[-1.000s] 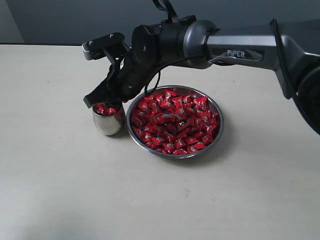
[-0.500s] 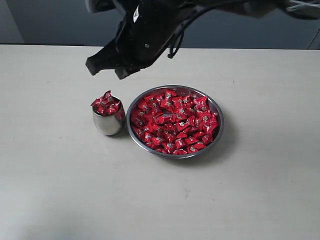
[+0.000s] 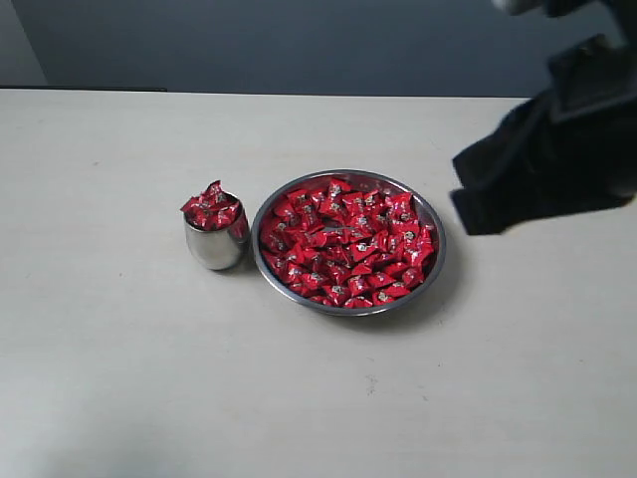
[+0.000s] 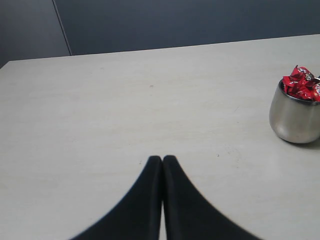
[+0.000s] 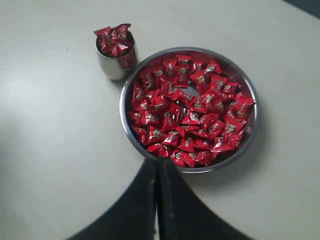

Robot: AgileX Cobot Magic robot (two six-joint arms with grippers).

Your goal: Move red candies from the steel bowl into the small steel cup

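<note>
The steel bowl (image 3: pixel 348 312) sits mid-table, filled with red candies (image 3: pixel 348 239). Just left of it stands the small steel cup (image 3: pixel 215 251), heaped above its rim with red candies (image 3: pixel 211 207). My right gripper (image 3: pixel 464 207) hovers, blurred, to the right of the bowl and above the table. In the right wrist view this gripper (image 5: pixel 158 161) is shut and empty, looking down on the bowl (image 5: pixel 122 105), the red candies (image 5: pixel 190 110) and the cup (image 5: pixel 114 69). My left gripper (image 4: pixel 162 159) is shut and empty over bare table, well short of the cup (image 4: pixel 295 122).
The table (image 3: pixel 149 378) is pale and bare around the bowl and cup. A dark wall (image 3: pixel 299 45) runs behind its far edge. The left arm does not show in the exterior view.
My right gripper has lifted off the cup and swung away to the right of the bowl. Its jaws have closed. The cup stays heaped with candies.
</note>
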